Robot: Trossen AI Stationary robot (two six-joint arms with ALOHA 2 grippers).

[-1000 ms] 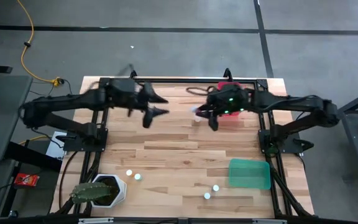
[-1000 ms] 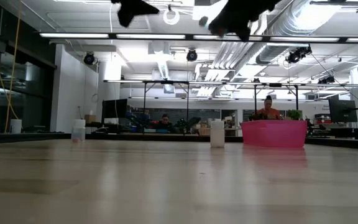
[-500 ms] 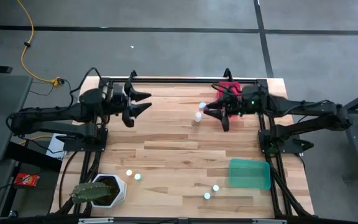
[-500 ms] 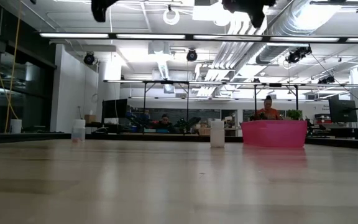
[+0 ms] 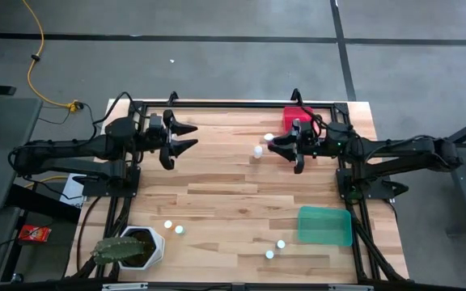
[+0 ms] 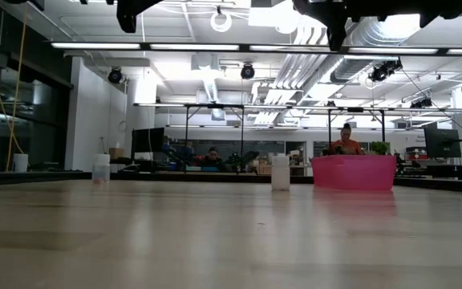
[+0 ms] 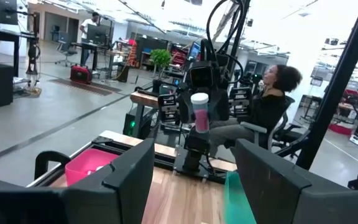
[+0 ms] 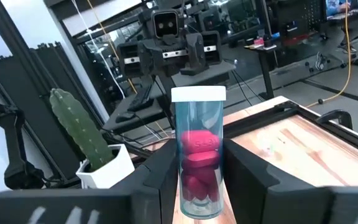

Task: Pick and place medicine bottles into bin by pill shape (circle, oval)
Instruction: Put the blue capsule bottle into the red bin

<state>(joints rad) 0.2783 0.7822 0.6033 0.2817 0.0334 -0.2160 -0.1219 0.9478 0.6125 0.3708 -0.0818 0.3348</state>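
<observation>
Left gripper (image 5: 186, 137): raised above the far left part of the table (image 5: 225, 194), fingers spread apart, nothing between them.
Plant pot (image 5: 146, 245): white, at the near left corner, holding a cactus (image 5: 116, 249).
Near-left bottles: two small white-capped ones, bottle (image 5: 167, 225) and bottle (image 5: 180, 230), standing close together just right of the pot.
Middle bottle (image 5: 258, 150): stands alone on the far half of the table, between the two grippers and nearer the right one; in the low view it shows upright as a pale cylinder (image 6: 280, 172) just left of the pink bin.
Held bottle (image 8: 197, 160): clear body, white cap, upright, with pink-red pills stacked inside; pill outline looks rounded, exact shape I cannot tell. From above only its white cap (image 5: 269, 138) shows.
Right gripper (image 5: 275, 146): raised over the far right of the table, fingers clamped on the held bottle, one on each side.
Near-right bottles: bottle (image 5: 281, 244) and bottle (image 5: 269, 255), just left of the green bin.
Pink bin (image 5: 296, 115): far right corner, partly behind the right arm.
Green bin (image 5: 325, 225): near right side, apart from the pink one.
</observation>
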